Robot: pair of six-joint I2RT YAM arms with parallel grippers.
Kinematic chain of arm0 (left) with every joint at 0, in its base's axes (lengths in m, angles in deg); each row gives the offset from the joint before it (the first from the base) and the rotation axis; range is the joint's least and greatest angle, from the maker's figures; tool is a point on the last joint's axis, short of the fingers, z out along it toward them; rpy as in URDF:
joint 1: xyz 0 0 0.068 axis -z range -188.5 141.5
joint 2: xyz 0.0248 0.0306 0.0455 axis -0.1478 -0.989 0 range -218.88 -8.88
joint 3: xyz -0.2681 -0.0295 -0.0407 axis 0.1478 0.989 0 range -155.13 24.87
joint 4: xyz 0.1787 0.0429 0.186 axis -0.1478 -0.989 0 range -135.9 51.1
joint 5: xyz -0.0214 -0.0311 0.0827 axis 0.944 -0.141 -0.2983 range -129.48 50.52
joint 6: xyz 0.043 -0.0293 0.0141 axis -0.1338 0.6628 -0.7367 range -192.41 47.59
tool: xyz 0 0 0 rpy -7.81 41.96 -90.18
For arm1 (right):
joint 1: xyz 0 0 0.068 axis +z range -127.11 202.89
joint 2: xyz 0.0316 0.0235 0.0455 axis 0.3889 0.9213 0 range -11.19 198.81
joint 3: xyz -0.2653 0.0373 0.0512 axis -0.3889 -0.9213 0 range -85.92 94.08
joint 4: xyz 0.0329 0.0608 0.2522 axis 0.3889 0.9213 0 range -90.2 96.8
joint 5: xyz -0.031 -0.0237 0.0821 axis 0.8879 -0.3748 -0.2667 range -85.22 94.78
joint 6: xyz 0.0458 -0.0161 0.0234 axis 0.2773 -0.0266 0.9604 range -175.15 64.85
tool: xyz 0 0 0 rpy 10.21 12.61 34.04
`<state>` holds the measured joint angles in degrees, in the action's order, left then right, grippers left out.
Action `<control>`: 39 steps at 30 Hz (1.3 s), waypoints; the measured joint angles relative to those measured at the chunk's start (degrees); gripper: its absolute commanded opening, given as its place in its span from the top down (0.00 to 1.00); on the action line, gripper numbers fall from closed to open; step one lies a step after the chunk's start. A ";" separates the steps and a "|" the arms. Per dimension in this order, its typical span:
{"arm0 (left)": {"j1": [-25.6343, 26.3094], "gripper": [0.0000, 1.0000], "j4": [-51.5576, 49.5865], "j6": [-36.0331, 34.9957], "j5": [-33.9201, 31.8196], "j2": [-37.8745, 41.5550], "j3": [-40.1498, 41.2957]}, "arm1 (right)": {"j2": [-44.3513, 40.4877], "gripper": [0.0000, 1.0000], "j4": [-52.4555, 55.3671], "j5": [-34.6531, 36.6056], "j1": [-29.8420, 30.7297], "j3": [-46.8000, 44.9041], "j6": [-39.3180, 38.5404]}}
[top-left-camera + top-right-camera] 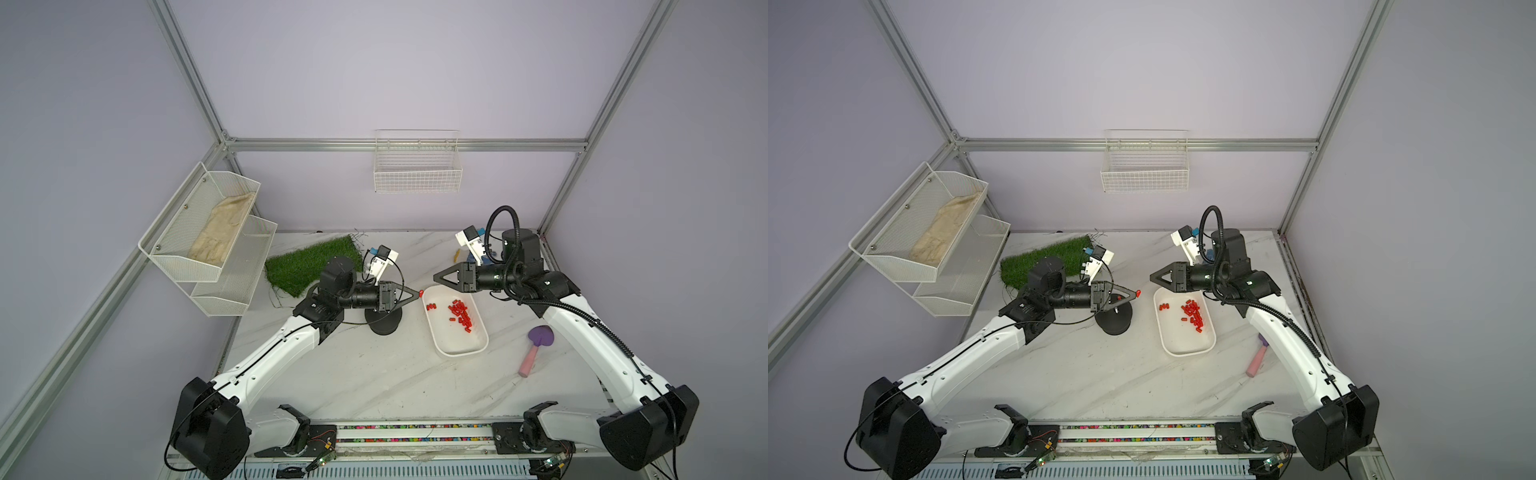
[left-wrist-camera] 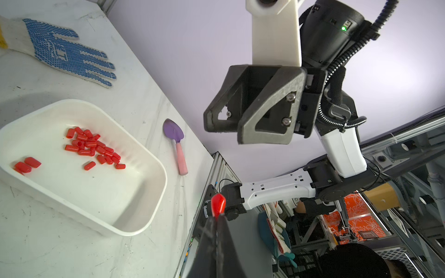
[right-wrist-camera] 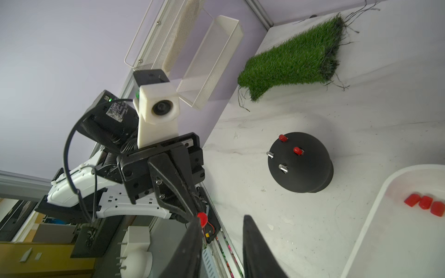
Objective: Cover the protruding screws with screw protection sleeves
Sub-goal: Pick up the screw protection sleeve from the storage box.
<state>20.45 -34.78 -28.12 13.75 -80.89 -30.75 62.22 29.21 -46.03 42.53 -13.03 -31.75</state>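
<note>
My left gripper (image 1: 416,293) (image 2: 218,218) is shut on one red sleeve (image 1: 421,293) (image 2: 218,204) that sticks out past its fingertips, held in the air beside the tray's far corner. My right gripper (image 1: 436,276) (image 3: 223,219) faces it, open and holding nothing. The black dome base (image 1: 1116,323) (image 3: 303,168) stands under the left wrist. Two of its protruding screws (image 3: 283,168) are bare and two wear red sleeves (image 3: 298,151). Several loose screw protection sleeves (image 1: 459,314) (image 2: 91,144) lie in the white tray (image 1: 457,353).
A green grass mat (image 1: 311,266) lies behind the left arm, below white mesh shelves (image 1: 208,241) on the left wall. A purple and pink scoop (image 1: 536,349) lies right of the tray. A blue-dotted glove (image 2: 69,50) lies at the back right. A wire basket (image 1: 417,166) hangs on the back wall.
</note>
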 measured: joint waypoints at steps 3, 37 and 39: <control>0.00 1.00 -0.02 0.00 1.46 0.00 0.00 | 0.04 0.69 1.97 -2.36 0.00 0.02 -1.55; -0.02 1.00 0.09 0.04 4.92 -0.79 -0.02 | 3.87 0.77 2.29 -8.83 5.33 0.02 -3.96; -0.02 1.00 0.31 0.07 4.92 -0.79 -0.02 | 3.87 0.76 2.27 -8.81 5.55 0.02 -3.98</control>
<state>20.43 -34.47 -28.05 18.67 -81.67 -30.77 66.09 31.49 -54.83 48.08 -13.01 -35.73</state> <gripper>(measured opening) 0.047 0.236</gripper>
